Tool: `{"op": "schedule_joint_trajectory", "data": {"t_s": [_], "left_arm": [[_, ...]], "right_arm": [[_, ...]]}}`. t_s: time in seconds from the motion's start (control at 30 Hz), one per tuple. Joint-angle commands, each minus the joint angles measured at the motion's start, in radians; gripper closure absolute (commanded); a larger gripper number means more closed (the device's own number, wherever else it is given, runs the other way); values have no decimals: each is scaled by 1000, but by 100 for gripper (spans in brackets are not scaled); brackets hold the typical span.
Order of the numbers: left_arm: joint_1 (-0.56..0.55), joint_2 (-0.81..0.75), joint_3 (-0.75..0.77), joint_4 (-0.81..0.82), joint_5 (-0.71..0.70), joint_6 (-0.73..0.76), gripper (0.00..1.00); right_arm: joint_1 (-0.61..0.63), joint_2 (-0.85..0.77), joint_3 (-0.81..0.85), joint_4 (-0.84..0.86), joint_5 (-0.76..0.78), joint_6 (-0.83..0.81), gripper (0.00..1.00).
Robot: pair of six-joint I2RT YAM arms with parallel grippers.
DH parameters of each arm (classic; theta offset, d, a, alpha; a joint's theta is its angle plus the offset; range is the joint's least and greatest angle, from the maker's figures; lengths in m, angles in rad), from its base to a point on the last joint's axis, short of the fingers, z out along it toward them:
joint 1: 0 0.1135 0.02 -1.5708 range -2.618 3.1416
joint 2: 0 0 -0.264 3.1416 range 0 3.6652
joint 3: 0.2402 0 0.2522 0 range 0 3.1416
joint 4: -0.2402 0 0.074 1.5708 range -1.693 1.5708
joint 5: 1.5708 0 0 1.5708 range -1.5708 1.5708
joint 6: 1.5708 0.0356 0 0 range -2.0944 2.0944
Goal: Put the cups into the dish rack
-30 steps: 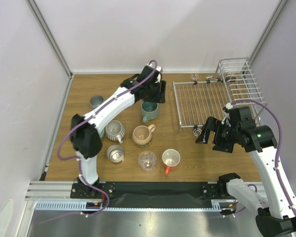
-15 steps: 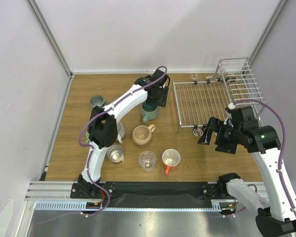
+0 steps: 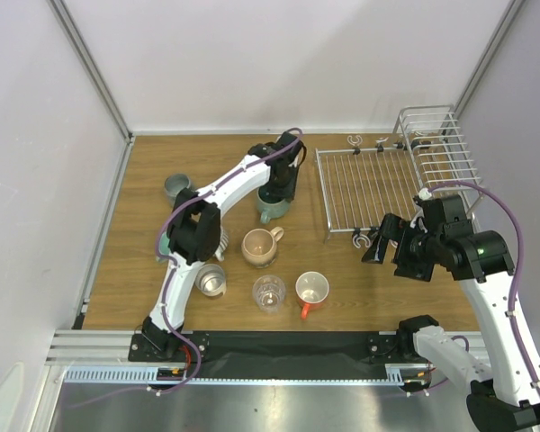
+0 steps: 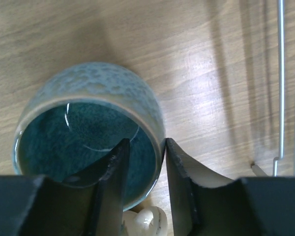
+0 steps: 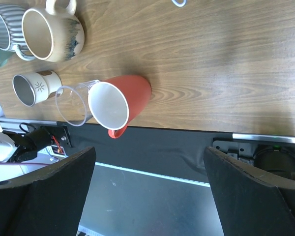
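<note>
My left gripper [image 3: 282,183] stands over the teal mug [image 3: 273,205], which rests on the table left of the dish rack [image 3: 364,189]. In the left wrist view one finger is inside the mug [image 4: 88,118] and the other touches its outer wall; a small gap stays at the inner finger. My right gripper [image 3: 378,241] hangs wide open and empty in front of the rack. The beige mug [image 3: 259,246], ribbed cup [image 3: 212,236], steel cup [image 3: 211,280], clear glass [image 3: 268,292], orange-and-white mug [image 3: 311,290] and grey-blue mug [image 3: 176,186] stand on the table.
The rack's tall barred basket [image 3: 436,148] stands at the back right corner. Its wires show at the right of the left wrist view [image 4: 281,83]. A wire hook [image 3: 360,238] juts from the rack's front edge. Walls close in the table on three sides.
My left gripper has come forward and down from the back of the table onto the teal mug's rim. The right arm has barely moved.
</note>
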Motion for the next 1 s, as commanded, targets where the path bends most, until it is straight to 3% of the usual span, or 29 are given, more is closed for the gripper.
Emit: {"op": "schedule_joint_trajectory", "data": {"t_s": [0.0, 0.1, 0.2, 0.23, 0.47, 0.6, 0.77, 0.83, 0.97], "left_arm": [[29, 6, 54, 33, 56, 19, 62], [38, 20, 67, 35, 79, 19, 70], [52, 29, 76, 33, 119, 24, 88], [58, 29, 80, 33, 126, 25, 100], [108, -80, 128, 54, 212, -27, 100], [130, -215, 124, 155, 336, -163, 100], [135, -399, 73, 375, 470, -329, 100], [135, -477, -63, 499, 548, -463, 100], [119, -681, -391, 995, 587, -726, 100]], "right_arm": [[-1, -8, 25, -15, 12, 23, 0], [-1, 1, 25, -4, 7, 28, 0], [-1, 12, 21, 16, -4, 29, 0], [-1, 15, 20, 25, -11, 29, 0], [-1, 75, 28, 102, -70, 28, 1], [-1, 132, 41, 221, -137, 45, 2], [1, 146, 34, 439, -248, 104, 7], [1, 138, 26, 561, -298, 140, 7], [4, 139, -6, 777, -398, 224, 6]]}}
